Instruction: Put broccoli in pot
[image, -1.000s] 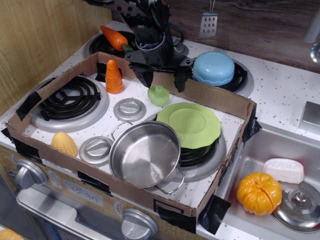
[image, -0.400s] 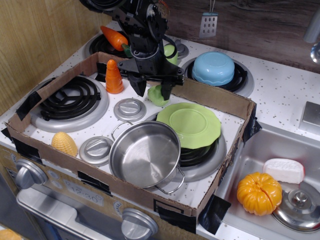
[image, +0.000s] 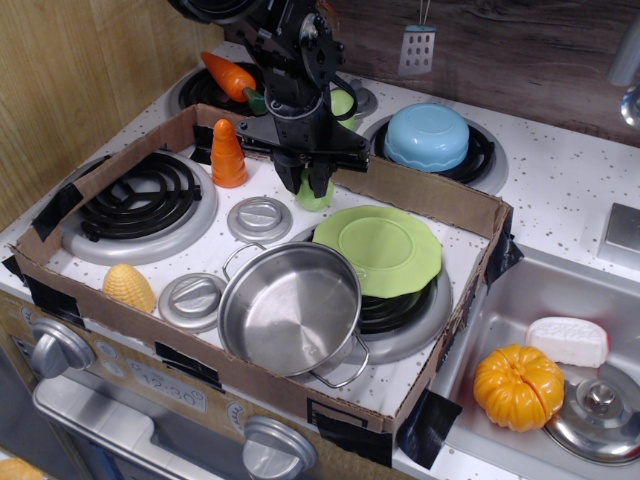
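Bench (image: 560, 190) = white speckled toy stove top w/ coil burners, wood-look wall behind, tan wood panel on the left. Steel sink (image: 500, 330) at right holds an orange pumpkin (image: 518, 386), a white block (image: 568, 341) and a steel lid (image: 598, 412). Spatula (image: 418, 47) hangs on the back wall. Cardboard box (image: 420, 195), low walls, black tape at corners, sits over the front burners.

In the box: black coil burner (image: 140, 200) left, orange cone (image: 228, 154) upright near the back wall, 2 flat grey lids (image: 260, 218) (image: 192, 300), yellow corn (image: 129, 288) front left, light-green plate (image: 390, 250) on the right burner. Behind the box: carrot (image: 232, 78) and blue bowl (image: 427, 136), upside down on a rear burner.

Broccoli (image: 314, 198): small, light green; only the lower part shows below the fingers. Sits in the box's back-middle, just beside the plate's rear-left edge, near the upper lid.

Gripper (image: 311, 182) comes straight down over it; fingers (image: 322, 178) drawn in narrow, pressed against both sides of the broccoli.

Pot (image: 290, 308): shiny steel, wire loop handles, front-centre of the box, touching the plate's edge, nothing inside. Well apart from the broccoli.
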